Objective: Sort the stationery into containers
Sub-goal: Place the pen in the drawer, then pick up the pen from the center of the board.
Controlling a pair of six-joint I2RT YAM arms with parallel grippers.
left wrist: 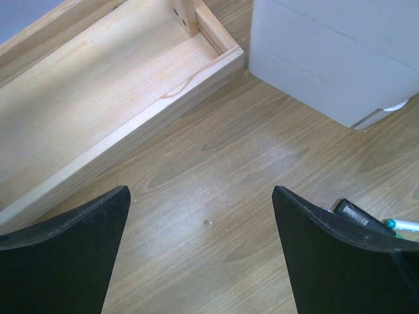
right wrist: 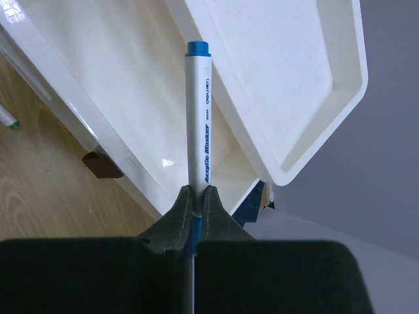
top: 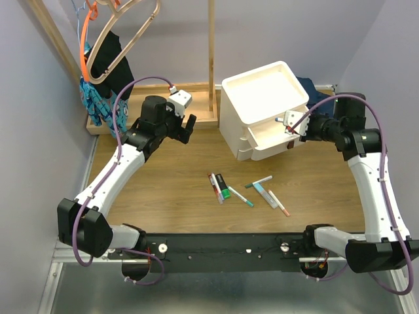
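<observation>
— The bench?
— Wood-grain bench, lilac walls; loose markers lie mid-bench.
— Pincers?
— The right pincer clamps a blue-capped marker over the open drawer; the left pincer gapes, holding nothing.

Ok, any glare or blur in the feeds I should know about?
Top external: evenly lit, sharp, only soft shadows on the table. Left wrist: pale sheen on the table, fingers slightly soft at close range. Right wrist: blue-capped marker crisp with readable print, one small glint on the open drawer.
</observation>
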